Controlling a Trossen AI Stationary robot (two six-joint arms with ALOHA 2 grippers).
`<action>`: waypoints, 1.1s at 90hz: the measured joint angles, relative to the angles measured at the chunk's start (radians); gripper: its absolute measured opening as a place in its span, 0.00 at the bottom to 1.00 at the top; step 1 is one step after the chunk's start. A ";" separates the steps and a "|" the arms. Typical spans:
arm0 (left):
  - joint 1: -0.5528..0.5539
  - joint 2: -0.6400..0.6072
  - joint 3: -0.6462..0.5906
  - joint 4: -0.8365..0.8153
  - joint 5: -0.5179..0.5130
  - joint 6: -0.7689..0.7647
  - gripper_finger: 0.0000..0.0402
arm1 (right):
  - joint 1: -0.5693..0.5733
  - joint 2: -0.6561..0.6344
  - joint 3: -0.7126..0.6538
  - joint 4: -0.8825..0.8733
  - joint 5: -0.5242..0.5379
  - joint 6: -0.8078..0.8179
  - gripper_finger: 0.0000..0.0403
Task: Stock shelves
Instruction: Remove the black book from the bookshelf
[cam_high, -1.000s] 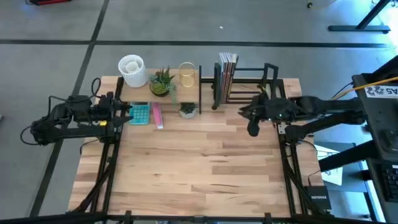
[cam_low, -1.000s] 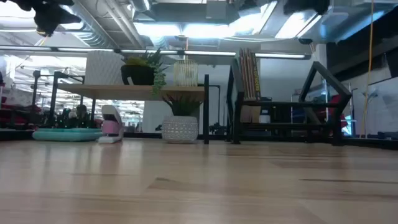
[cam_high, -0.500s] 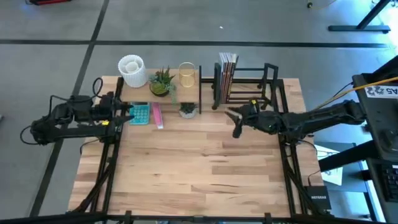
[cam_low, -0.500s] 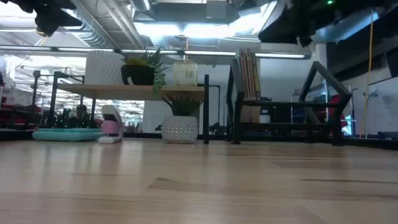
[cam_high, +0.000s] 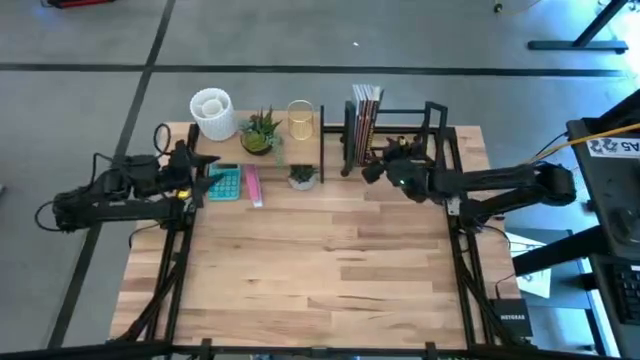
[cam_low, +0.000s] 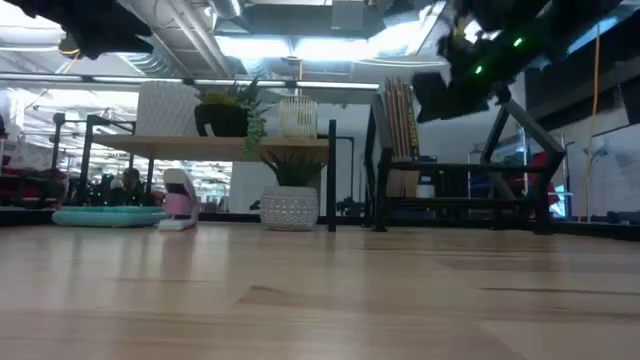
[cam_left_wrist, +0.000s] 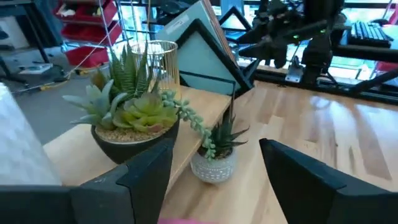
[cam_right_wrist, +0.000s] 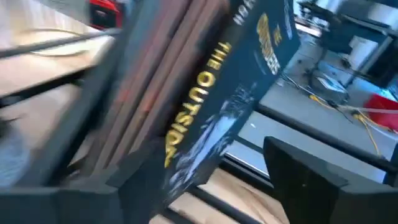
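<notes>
1. Shelves stand along the table's (cam_high: 330, 270) far edge: the wood-board shelf (cam_high: 262, 150) left of centre, the black rack (cam_high: 400, 135) right of centre holding upright books (cam_high: 365, 118).
2. The right arm stretches in from the table's right edge, its right gripper (cam_high: 372, 165) at the books' near side.
3. One spine reads "THE OUTSID…" in the right wrist view.
4. Its jaws are spread and empty.
5. The left gripper (cam_high: 190, 170) waits at the wood-board shelf's left end, fingers parted, empty.
</notes>
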 joint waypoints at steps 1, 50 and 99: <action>0.000 0.000 -0.005 0.003 0.000 0.000 0.59 | -0.006 0.003 0.000 0.006 -0.008 0.000 0.66; 0.000 0.002 -0.040 0.054 -0.027 0.015 0.59 | -0.148 0.022 0.000 0.071 -0.178 0.088 0.62; 0.000 0.002 -0.040 0.053 -0.035 0.037 0.59 | -0.160 0.021 0.000 -0.006 -0.033 0.191 0.45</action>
